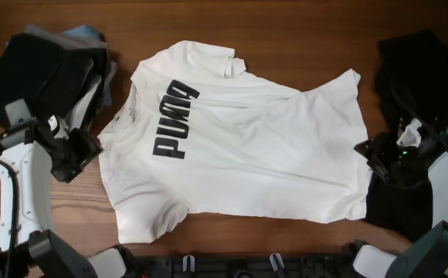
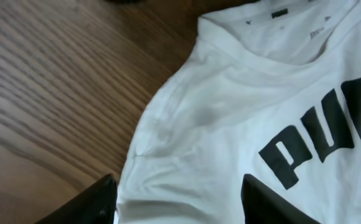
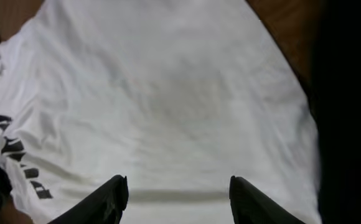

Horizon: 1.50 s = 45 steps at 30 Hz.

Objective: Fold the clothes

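The white T-shirt point(image 1: 239, 147) lies spread out, chest side up, in the middle of the counter point(image 1: 286, 23). Its collar point(image 1: 131, 100) points toward the left arm and its hem toward the right arm. The cloth is wrinkled, not flat. The black PUMA lettering point(image 1: 175, 120) runs across the chest near the collar end. One short sleeve point(image 1: 232, 66) at the far edge is bunched and turned back on itself; the other sleeve point(image 1: 147, 216) lies flat at the near edge.

The left hand point(image 1: 85, 150) sits just beside the shoulder of the shirt. In the left wrist view its fingers point(image 2: 96, 202) stand wide apart over the white cloth with nothing between them, the lettering off to one side. The right hand point(image 1: 367, 154) is at the hem edge. In the right wrist view its fingers point(image 3: 109, 199) are likewise spread wide above the shirt and grip nothing.

A large black garment point(image 1: 413, 62) lies heaped on the right side of the counter, running under the right arm, with the shirt's hem touching it. At the far left corner is a pile of clothes point(image 1: 46, 73), a black piece on top and grey and blue cloth showing at its edges, near the shirt's collar but apart from it
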Available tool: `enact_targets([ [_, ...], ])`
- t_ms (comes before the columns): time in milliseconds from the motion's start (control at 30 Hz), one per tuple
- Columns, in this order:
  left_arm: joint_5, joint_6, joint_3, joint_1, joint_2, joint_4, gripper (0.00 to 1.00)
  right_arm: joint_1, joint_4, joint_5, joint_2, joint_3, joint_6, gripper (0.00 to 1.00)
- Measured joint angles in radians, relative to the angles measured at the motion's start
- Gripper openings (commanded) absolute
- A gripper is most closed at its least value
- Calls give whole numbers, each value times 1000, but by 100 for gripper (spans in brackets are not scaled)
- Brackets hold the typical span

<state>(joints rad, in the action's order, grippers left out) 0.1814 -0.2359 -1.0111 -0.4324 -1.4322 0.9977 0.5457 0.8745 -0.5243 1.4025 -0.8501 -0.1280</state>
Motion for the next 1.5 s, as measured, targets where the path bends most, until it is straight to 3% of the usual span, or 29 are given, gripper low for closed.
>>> enact_targets([
  [167, -59, 0, 0, 105, -5, -95, 64, -53, -19, -52, 0, 0, 47, 57],
  [333, -201, 4, 0, 165, -93, -125, 62, -59, -20, -60, 0, 0, -8, 56],
  [533, -230, 25, 0, 165, -332, -266, 49, -59, -22, -60, 0, 0, -48, 56],
  [633, -217, 62, 0, 165, -340, -271, 19, -59, -23, -60, 0, -1, -51, 56],
  [733, -208, 83, 0, 165, -341, -274, 4, -59, -26, -60, 0, -1, -51, 56],
  [1033, -199, 93, 0, 165, -339, -277, 4, -59, -46, -55, 0, -1, -16, 56],
  [1200, -199, 93, 0, 165, -325, -277, 4, -59, -112, 57, 3, -1, 29, 59],
  [1500, -199, 93, 0, 165, -324, -272, 4, -58, -317, 220, 277, -8, 67, 64],
])
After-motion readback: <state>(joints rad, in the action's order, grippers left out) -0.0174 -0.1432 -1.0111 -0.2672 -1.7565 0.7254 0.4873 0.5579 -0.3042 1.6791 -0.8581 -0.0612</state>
